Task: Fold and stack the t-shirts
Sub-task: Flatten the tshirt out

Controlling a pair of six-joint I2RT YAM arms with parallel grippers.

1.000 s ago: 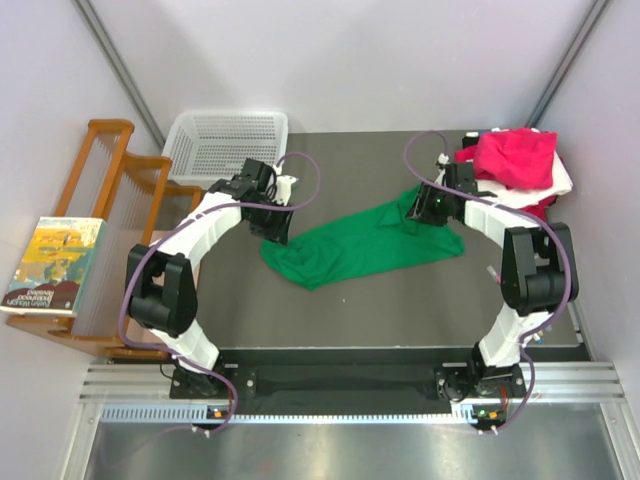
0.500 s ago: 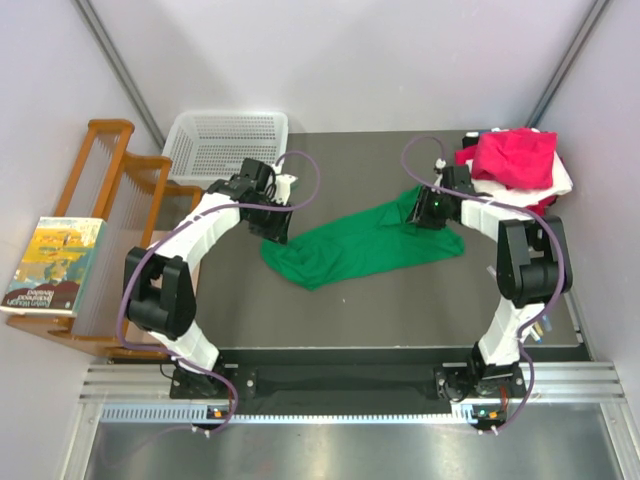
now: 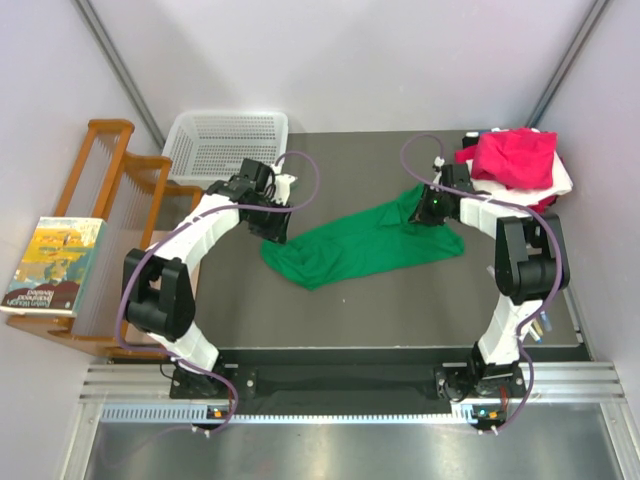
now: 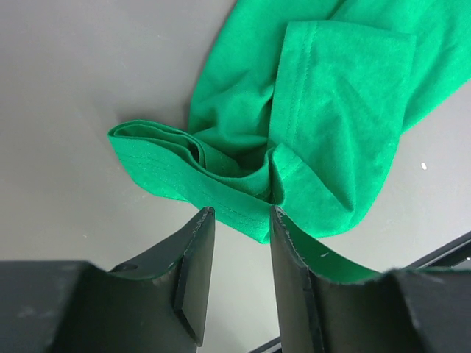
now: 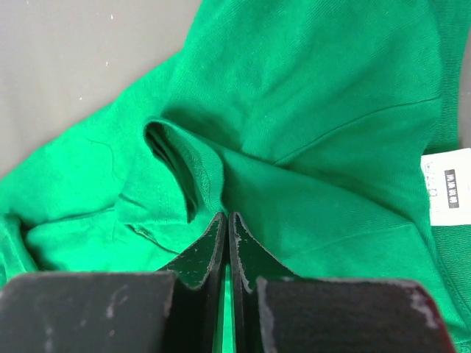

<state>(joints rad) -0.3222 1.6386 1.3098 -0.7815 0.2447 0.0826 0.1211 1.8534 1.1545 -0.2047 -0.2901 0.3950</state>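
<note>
The work looks to be at its very start, since no folded garment and no tidy stack shows anywhere. The bright green short-sleeved cotton t-shirt (image 3: 360,245) lies rumpled in a slanting band across the middle of the dark grey table (image 3: 350,160). It runs from lower left of centre up toward the right and is not spread flat. At the upper right corner of the overhead view the magenta-pink t-shirt (image 3: 512,158) sits in a loose heap on a white t-shirt (image 3: 563,180) and a red t-shirt (image 3: 540,208), of which only edges peep out, and none of the three is folded. By my judgement everything remains: flatten and fold the green one, then the other three, then stack them. The left arm arcs from its base at lower left up and inward, with the left gripper (image 3: 277,232) pointing down at the green shirt's left end. In its wrist view the jaws stand apart, and the bunched hem reaches just into the gap without being pinched. The right arm bends back toward centre, with the right gripper (image 3: 425,212) at the shirt's upper right end. In its wrist view the jaws are pressed together on a thin sliver of green cloth, not far from the white sewn-in label (image 5: 445,187).
</note>
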